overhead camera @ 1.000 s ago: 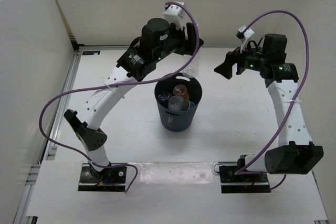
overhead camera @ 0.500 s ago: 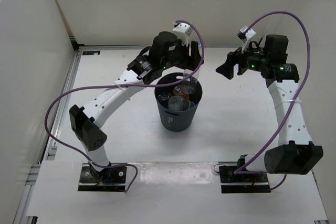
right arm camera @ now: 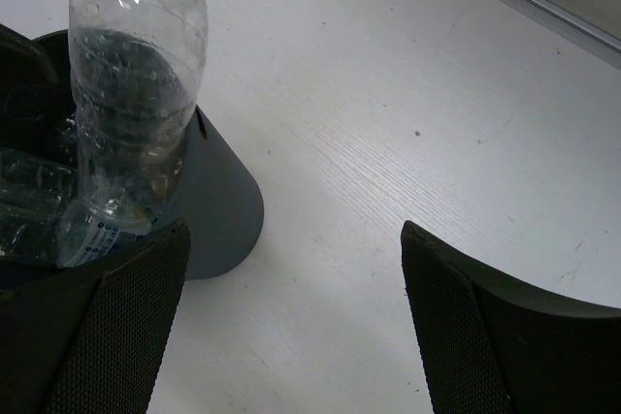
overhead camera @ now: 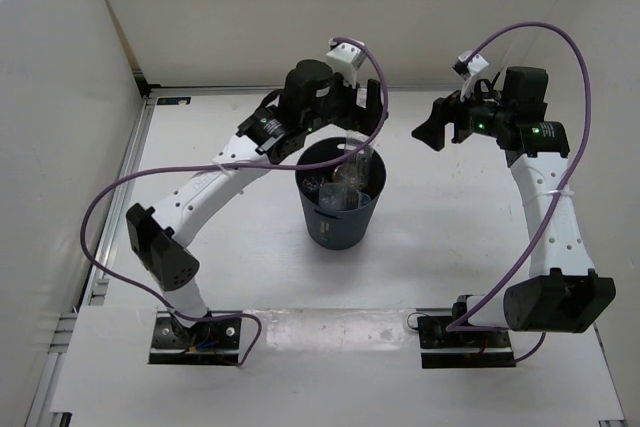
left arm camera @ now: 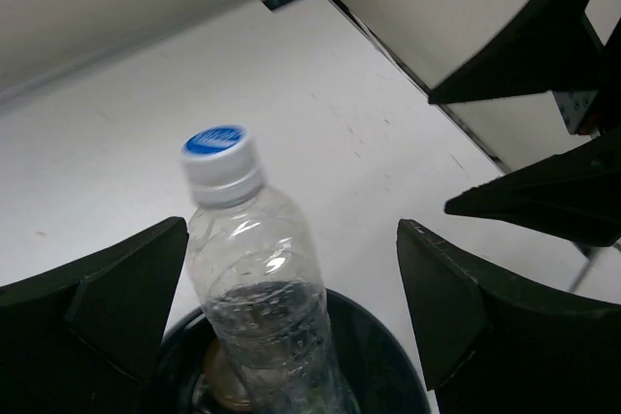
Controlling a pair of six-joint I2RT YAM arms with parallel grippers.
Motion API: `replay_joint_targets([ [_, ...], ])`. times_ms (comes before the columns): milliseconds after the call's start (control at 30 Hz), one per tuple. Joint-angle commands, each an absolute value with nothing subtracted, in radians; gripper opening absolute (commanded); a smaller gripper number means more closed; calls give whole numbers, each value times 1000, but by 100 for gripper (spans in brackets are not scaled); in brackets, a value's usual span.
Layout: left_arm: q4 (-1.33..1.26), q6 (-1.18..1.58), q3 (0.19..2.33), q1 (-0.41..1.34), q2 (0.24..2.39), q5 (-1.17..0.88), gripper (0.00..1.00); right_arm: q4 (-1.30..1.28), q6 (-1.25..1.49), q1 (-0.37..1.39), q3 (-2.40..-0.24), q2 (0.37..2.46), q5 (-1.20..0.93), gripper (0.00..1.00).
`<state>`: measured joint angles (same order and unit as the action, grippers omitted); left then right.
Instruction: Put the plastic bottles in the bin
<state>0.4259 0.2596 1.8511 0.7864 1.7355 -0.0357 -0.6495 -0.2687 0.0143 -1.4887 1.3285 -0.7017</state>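
Note:
The dark grey-blue bin (overhead camera: 338,209) stands mid-table. A long clear bottle (overhead camera: 355,162) with a blue cap (left arm camera: 215,143) stands upright inside it, its neck above the rim (left arm camera: 393,332). My left gripper (overhead camera: 360,127) hangs over the bin's far side, open, one finger on each side of the bottle (left arm camera: 262,288) and gripping nothing. An orange bottle (left arm camera: 225,383) and a labelled clear one (right arm camera: 87,230) lie lower in the bin (right arm camera: 218,210). To the right of the bin, my right gripper (overhead camera: 428,127) hovers open and empty (right arm camera: 291,327).
White walls close the table at the left and back, with a metal rail (overhead camera: 135,147) along the left edge. Purple cables loop from both arms. The right gripper's black fingers (left arm camera: 529,41) show close by in the left wrist view.
The left arm moved down over the bin, then its gripper opened and let go of the clear bottle, which now stands in the bin. The right arm stayed put.

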Motion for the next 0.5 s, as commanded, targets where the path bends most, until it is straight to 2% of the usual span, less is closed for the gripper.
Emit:
replay_joint_targets([
  [0,388,128,1901,761,1606,89,100,-646,-220,12,-1511,1316,-657,90],
  [233,350,37,1789,658,1467,274,100,-750,-227,28,-1597,1384,-661,90],
  [400,360,45,1617,589,1361,428,100,-771,-181,118,-1627,1414,-464,90],
  [467,389,52,1576,569,1319,489,100,-769,-195,135,-1626,1413,-449,90],
])
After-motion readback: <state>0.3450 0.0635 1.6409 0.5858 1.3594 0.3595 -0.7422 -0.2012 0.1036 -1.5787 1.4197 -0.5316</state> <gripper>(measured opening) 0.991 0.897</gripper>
